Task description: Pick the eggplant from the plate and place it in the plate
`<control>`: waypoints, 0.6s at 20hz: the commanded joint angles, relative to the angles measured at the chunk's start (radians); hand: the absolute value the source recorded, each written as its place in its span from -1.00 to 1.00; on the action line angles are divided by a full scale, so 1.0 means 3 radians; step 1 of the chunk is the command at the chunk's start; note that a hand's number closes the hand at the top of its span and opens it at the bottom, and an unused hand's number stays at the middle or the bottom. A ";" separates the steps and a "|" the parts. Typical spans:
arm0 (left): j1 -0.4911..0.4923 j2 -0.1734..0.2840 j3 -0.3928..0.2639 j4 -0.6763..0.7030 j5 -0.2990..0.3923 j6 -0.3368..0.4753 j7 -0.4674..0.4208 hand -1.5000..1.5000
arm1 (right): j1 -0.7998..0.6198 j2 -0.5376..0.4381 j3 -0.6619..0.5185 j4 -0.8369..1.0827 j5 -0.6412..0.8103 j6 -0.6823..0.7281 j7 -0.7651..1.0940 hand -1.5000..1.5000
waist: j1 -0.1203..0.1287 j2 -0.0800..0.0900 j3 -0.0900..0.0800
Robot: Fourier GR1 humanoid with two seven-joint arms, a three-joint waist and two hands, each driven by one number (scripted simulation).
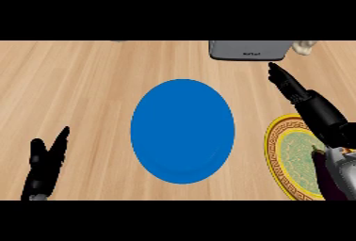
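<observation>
Nearest: my right forearm [341,172], grey, crossing the yellow plate [292,155] at the right edge.
Eggplant [321,164]: dark purple, on that yellow plate, just beside my forearm.
Surface: light wooden counter [83,94]; blue plate [182,131] in the middle, a grey appliance [249,50] at the far edge.
Right hand [295,92]: fingers straight, holding nothing, pointing toward the appliance.
Left hand [47,160]: lower left, fingers straight and upward, resting.

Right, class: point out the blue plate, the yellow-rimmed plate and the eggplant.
blue plate [182,130], head view, bare centre.
yellow-rimmed plate [278,155], head view, patterned left rim.
eggplant [320,165], head view, dark purple side beside the right forearm.
</observation>
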 commanded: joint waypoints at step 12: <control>-0.0139 0.0407 0.0326 -0.1491 0.0131 -0.0226 -0.0367 0.00 | 0.0272 -0.0002 0.0805 0.0483 0.1240 -0.0447 0.0549 -1.00 | -0.0327 0.0013 0.0039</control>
